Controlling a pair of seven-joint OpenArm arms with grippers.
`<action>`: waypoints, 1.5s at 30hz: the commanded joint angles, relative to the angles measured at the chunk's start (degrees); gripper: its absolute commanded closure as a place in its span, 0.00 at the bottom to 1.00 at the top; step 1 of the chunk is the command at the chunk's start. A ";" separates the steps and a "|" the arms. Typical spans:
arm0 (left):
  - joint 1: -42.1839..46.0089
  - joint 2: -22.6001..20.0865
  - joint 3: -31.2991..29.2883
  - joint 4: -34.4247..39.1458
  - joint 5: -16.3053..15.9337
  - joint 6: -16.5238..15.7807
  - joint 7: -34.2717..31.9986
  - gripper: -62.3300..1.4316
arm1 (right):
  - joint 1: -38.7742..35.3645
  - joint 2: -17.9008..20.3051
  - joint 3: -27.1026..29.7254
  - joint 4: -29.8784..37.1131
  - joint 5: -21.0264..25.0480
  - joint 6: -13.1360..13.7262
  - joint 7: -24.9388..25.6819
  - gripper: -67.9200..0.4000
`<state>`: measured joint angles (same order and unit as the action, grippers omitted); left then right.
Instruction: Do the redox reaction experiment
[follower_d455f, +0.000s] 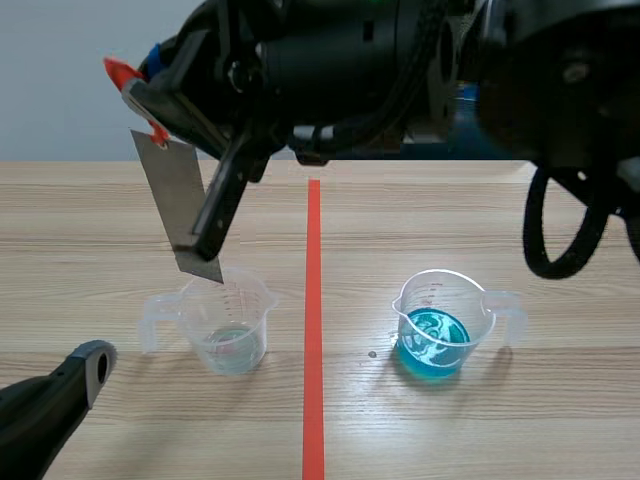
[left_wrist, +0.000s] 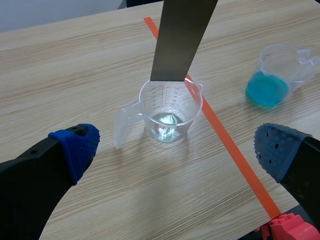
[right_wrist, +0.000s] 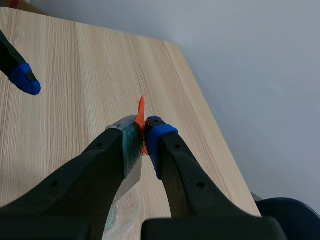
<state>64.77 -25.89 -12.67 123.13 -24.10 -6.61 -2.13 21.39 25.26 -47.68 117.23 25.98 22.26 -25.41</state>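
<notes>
Although the right arm comes in across the top of the scene, its right gripper (right_wrist: 141, 137) has its claw clenched on the orange tag at the upper end of the metal strip (follower_d455f: 180, 205). The strip hangs with its long axis nearly upright, leaning a little. Its free lower edge is just above the far rim of the clear beaker (follower_d455f: 225, 325), which stands on the table (follower_d455f: 100, 220) on the left of the red tape line (follower_d455f: 313, 300) and holds a shallow pool of colourless liquid. The blue beaker (follower_d455f: 435, 325) stands well apart on the other side of that line. By my reading, the coming move is a drop along the strip's own axis into the clear beaker. The edge looks closer to the far rim than to the mouth's middle (the wrist views cannot settle how much), so a slight pull toward the robot may be needed first. The left gripper (left_wrist: 175, 147) is released, fingers wide, low and just short of the beaker, holding nothing.
</notes>
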 joint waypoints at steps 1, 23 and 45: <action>-0.17 0.31 0.31 0.26 -0.31 -0.17 -0.98 0.00 | 1.70 0.09 0.28 0.85 1.75 -0.42 -0.09 0.98; -0.17 0.31 0.31 0.26 -0.31 -0.17 -0.98 0.00 | 4.33 0.13 0.55 1.03 5.79 -2.82 -5.35 0.98; -0.17 0.31 0.31 0.26 -0.31 -0.17 -0.98 0.00 | 4.33 0.13 0.55 1.03 5.77 -2.82 -5.35 0.98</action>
<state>64.77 -25.87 -12.67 123.11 -24.10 -6.61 -2.15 24.58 25.26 -47.68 118.13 31.53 19.90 -31.62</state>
